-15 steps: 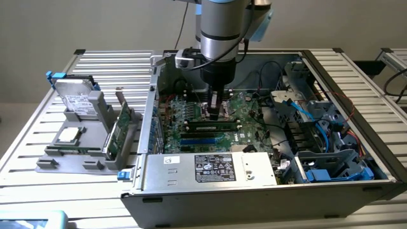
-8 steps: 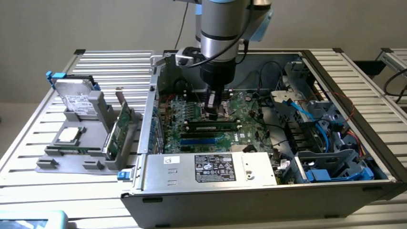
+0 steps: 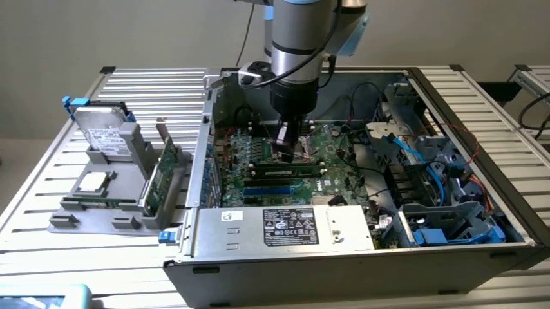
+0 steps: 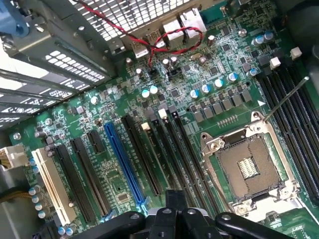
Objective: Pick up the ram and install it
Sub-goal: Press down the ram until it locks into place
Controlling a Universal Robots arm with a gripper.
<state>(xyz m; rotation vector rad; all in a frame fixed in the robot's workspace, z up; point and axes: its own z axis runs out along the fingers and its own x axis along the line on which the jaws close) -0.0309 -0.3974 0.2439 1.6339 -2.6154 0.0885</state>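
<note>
While the open computer case is lying on the slatted table, its labelled power supply is sitting nearest the exterior camera. Just behind it, a blue slot and a black slot strip are running across the green motherboard.

Right above that strip the gripper is hanging with its claw pressed fully together, gripping nothing that can be seen. From the wrist, the gripper is pointing at the long black slots lying between the blue slot and the CPU socket. The ram is sitting in a motherboard slot just below the gripper.

On the exterior view's left, beside the case, a grey holder is carrying a green expansion card and, farther back, a hard drive. Beyond the gripper, the arm is rising out of frame.
</note>
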